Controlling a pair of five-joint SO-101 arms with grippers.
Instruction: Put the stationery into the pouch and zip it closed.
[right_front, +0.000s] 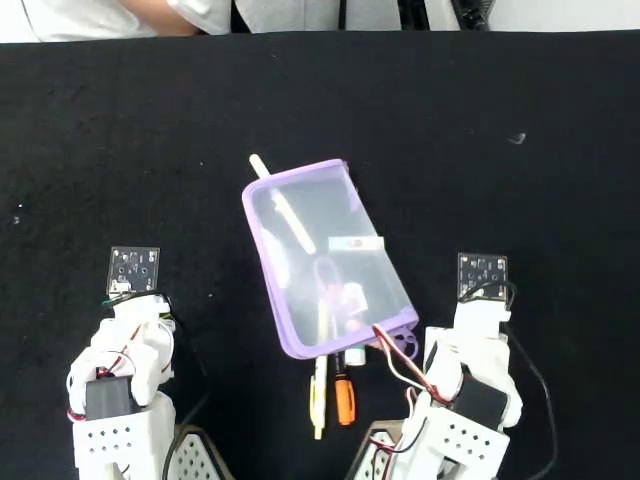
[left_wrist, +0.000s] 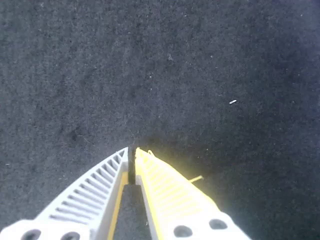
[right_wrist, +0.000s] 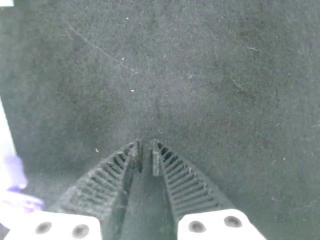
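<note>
– Pouch of clear plastic with purple edging (right_front: 335, 200): where does it lie?

– In the middle of the black cloth-covered table (right_front: 500, 120), flat and set on a slant. Its far end points to the left and its near end to the right.

– And the stationery?

– Partly inside. Several pieces show through the clear wall, with purple and white among them, but they are too muddled to name. A slim cream-coloured stick (right_front: 262, 168) pokes out at the far left corner. At the near end a yellow pen (right_front: 318, 400) and an orange marker with a dark tip (right_front: 344, 400) stick out side by side, lying on the cloth and pointing toward the near edge.

– Is the zip drawn?

– I cannot tell; the near end has things poking through it.

– Where are the arms?

– Both are folded low at the near edge. The white left arm (right_front: 120, 370) sits well to the left of the pouch. The white right arm (right_front: 470, 370) is just beside the pouch's near right corner.

– And the grippers?

– The left gripper (left_wrist: 132, 156), one finger white and one yellow, is clenched tip to tip over bare cloth with nothing between. The right gripper (right_wrist: 145, 150), with dark ribbed fingers, is drawn together to a thin slit, also gripping nothing.
</note>
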